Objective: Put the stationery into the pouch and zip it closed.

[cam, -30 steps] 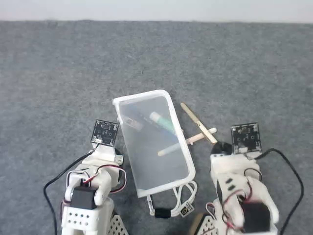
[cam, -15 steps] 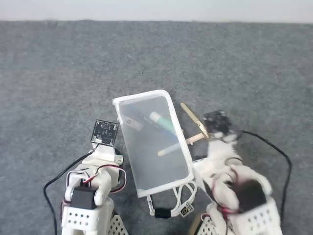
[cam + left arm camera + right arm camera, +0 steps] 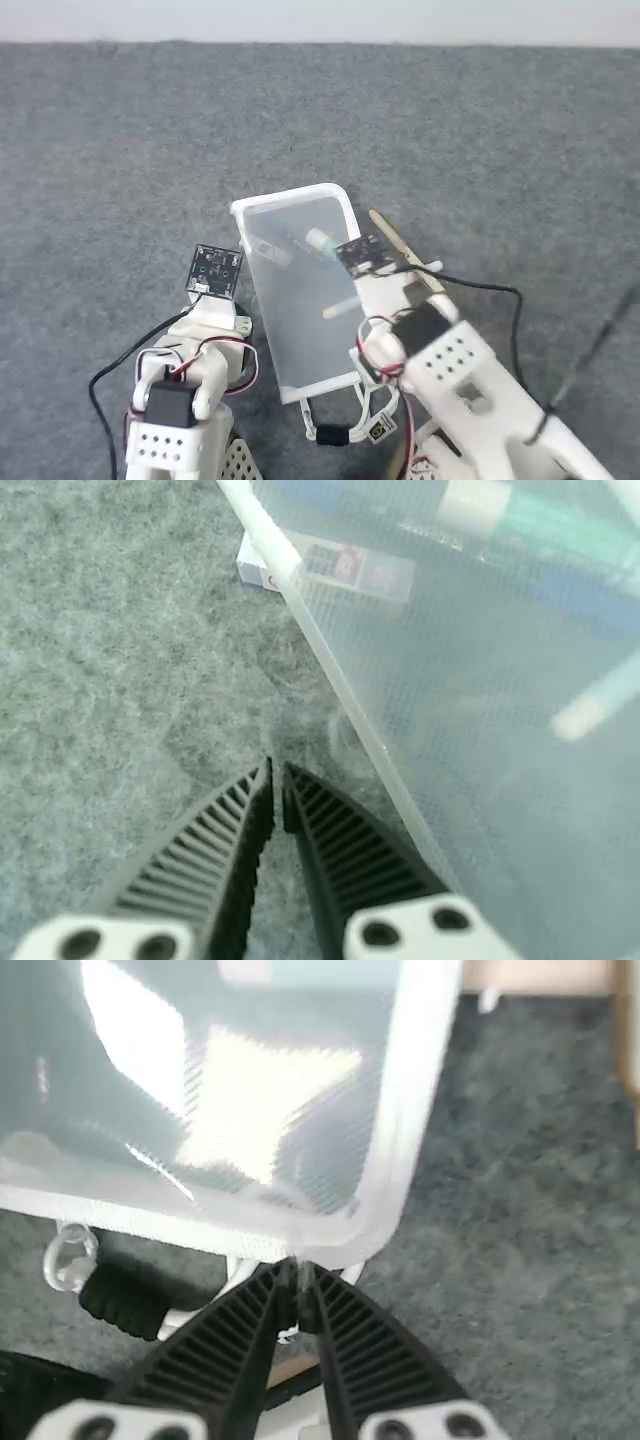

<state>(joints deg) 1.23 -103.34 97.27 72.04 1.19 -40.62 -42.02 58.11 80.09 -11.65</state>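
The translucent white pouch [image 3: 300,310] lies flat on the grey carpet with a teal pen [image 3: 322,241] and other stationery under it. A wooden pencil [image 3: 388,232] lies on the carpet just past its right edge. My left gripper [image 3: 277,771] is shut with nothing in it, its tips on the carpet right beside the pouch [image 3: 480,680] edge. A small eraser [image 3: 340,565] and the teal pen [image 3: 530,515] show through the mesh. My right gripper [image 3: 295,1275] is shut, with its tips at a rounded corner of the pouch [image 3: 230,1090].
A white cord [image 3: 375,400] with a black clip [image 3: 333,435] trails from the pouch's near end, between the two arm bases. The clip [image 3: 120,1295] and a ring [image 3: 68,1256] lie close to my right gripper. Open carpet stretches behind the pouch.
The right arm has swung left from beside the pencil and now leans over the pouch's right edge and near corner. The left arm and the pouch have stayed put.
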